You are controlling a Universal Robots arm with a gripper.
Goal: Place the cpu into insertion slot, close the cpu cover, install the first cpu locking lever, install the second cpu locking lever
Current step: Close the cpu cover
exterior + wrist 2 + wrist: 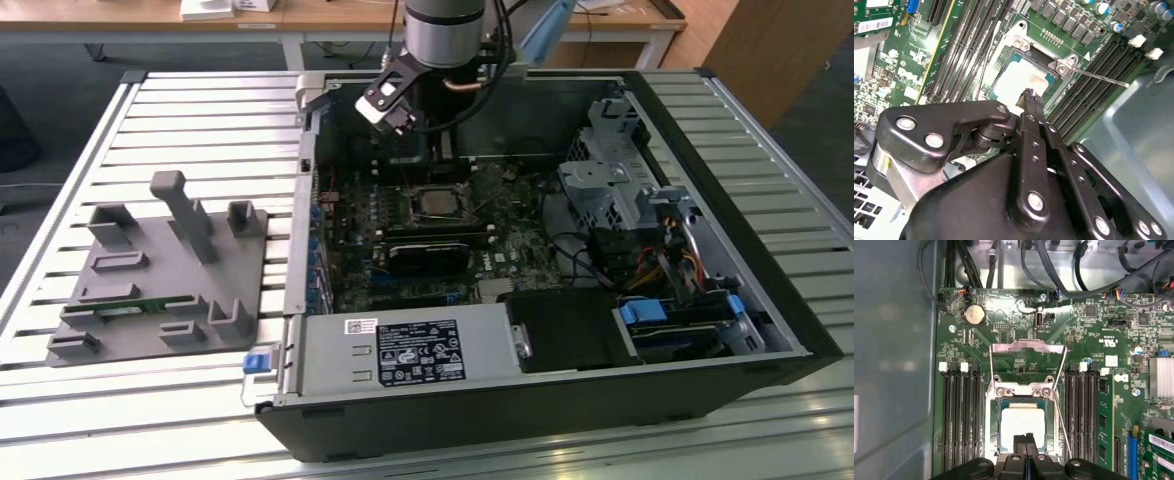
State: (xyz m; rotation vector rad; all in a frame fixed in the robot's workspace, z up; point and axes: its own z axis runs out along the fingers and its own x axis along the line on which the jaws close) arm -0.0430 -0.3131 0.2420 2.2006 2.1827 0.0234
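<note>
The cpu (1023, 424) (1019, 81), a silver-topped square chip, lies flat in the insertion slot (991, 440) (434, 203) on the green motherboard. The cpu cover (1026, 344), a thin metal frame with a cut-out middle, is swung open away from the slot on its hinge. A thin wire locking lever (1060, 405) (1099, 78) stands loose beside the slot. My gripper (1025, 438) (1029, 95) (441, 160) hangs just over the near edge of the cpu. Its black fingers are shut together and hold nothing.
Black memory slots (959, 420) flank the socket on both sides. The tower case (747, 300) lies open, with drive cages (614, 190), cables and a power supply (400, 350) inside. A grey fixture plate (160, 280) sits on the slatted table at the exterior view's left.
</note>
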